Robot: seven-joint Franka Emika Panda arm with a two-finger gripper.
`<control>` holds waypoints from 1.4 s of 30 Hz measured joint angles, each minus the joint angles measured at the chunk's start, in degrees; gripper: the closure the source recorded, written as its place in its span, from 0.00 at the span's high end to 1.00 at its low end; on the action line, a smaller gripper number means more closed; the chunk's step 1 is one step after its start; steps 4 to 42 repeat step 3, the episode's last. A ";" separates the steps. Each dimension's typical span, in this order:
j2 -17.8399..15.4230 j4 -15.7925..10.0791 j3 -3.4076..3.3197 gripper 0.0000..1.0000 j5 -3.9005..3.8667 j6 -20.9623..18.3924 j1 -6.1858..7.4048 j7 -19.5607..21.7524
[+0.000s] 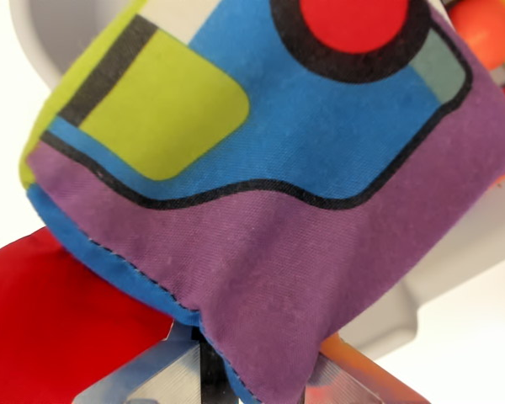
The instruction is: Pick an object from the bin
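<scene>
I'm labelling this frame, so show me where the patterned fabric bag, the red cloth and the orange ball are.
patterned fabric bag [320, 252]: wrist view, purple panel.
red cloth [50, 328]: wrist view, its bare middle.
orange ball [486, 29]: wrist view, its visible face.

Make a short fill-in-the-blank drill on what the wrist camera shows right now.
1. The cloth block fills most of the view, and its lowest band is coloured ____.
2. The circle printed at its top edge is ____.
3. The rounded patch towards the wrist view's left is ____ green.
4. The ball in the top right corner is ____.

Missing words: purple; red; lime; orange
</scene>
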 joint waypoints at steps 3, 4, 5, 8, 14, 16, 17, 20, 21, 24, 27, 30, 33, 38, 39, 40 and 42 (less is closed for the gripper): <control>0.00 0.00 0.00 0.00 0.00 0.00 0.00 0.00; 0.00 0.00 0.00 0.00 0.00 0.00 0.00 0.00; 0.00 0.00 0.00 0.00 0.00 0.00 0.00 0.00; 0.00 0.00 0.00 0.00 0.00 0.00 0.00 0.00; 0.00 0.00 0.00 0.00 0.00 0.00 0.00 0.00; 0.00 0.00 0.00 0.00 0.00 0.00 0.00 0.00; 0.00 0.00 0.00 0.00 0.00 0.00 0.00 0.00; 0.00 0.00 0.00 0.00 0.00 0.00 0.00 0.00; 0.00 0.00 0.00 0.00 0.00 0.00 0.00 0.00; 0.00 0.00 0.00 0.00 0.00 0.00 0.00 0.00; 0.00 0.00 0.00 0.00 0.00 0.00 0.00 0.00; 0.00 0.00 0.00 0.00 0.00 0.00 0.00 0.00; 0.00 0.00 0.00 0.00 0.00 0.00 0.00 0.00; 0.00 0.00 0.00 0.00 0.00 0.00 0.00 0.00; 0.00 0.00 0.00 0.00 0.00 0.00 0.00 0.00; 0.00 0.00 0.00 0.00 0.00 0.00 0.00 0.00; 0.00 0.00 0.00 0.00 0.00 0.00 0.00 0.00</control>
